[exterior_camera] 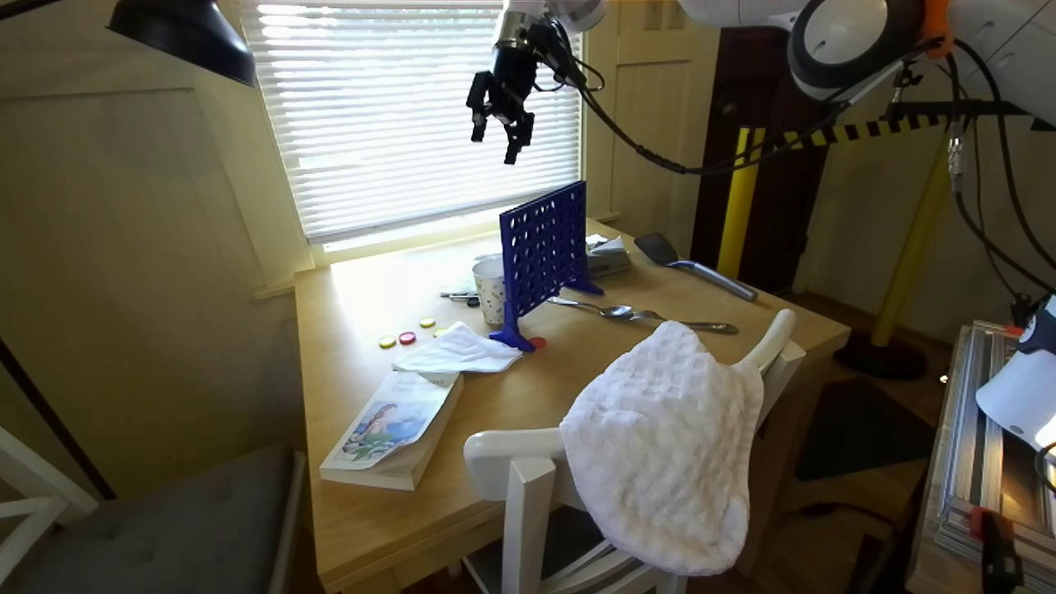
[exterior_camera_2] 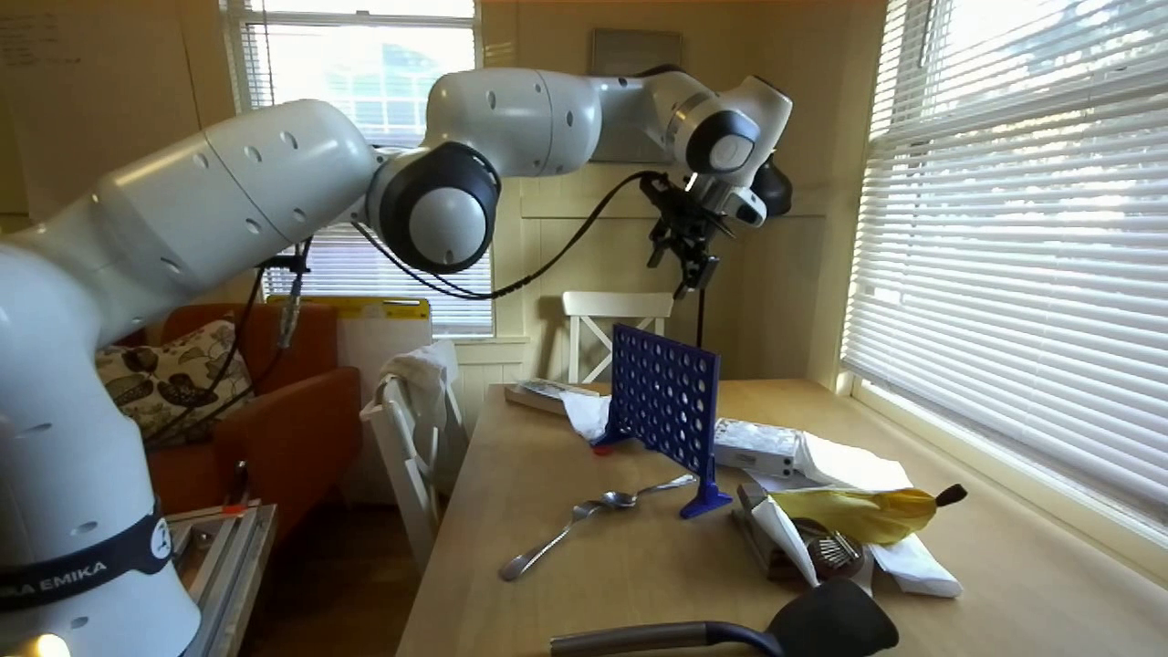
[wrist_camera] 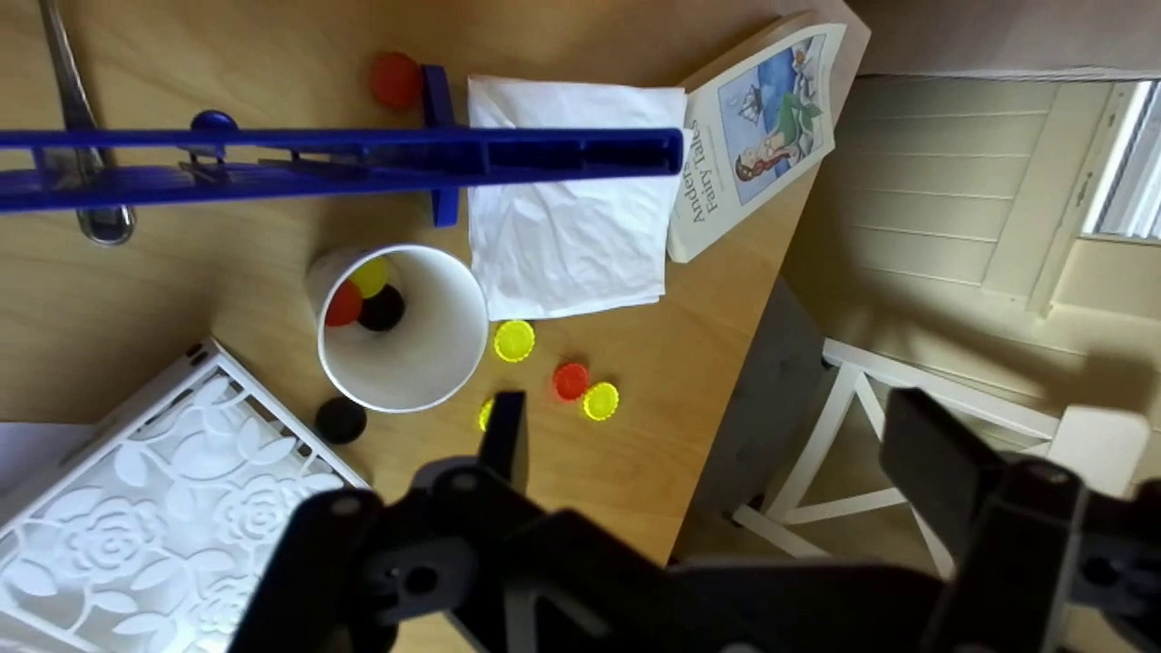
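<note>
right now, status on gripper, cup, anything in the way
Gripper open, empty, midair. Cup upright, discs inside. Possible obstacle: blue game frame close beside cup.

This looks like a home; a pale wooden table [exterior_camera_2: 525, 479] bears an upright blue plastic game grid [exterior_camera_2: 664, 401]; nearby stand a cross-backed white wooden chair [exterior_camera_2: 619, 303] and an orange upholstered armchair [exterior_camera_2: 297, 429]; white slatted window blinds [exterior_camera_2: 985, 265] hang alongside.

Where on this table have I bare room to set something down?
Free: between the book, blue game frame and cloth-draped chair; also between the cutlery and spatula. Crowded: the frame's side toward the window, with cup, loose discs and white box.
</note>
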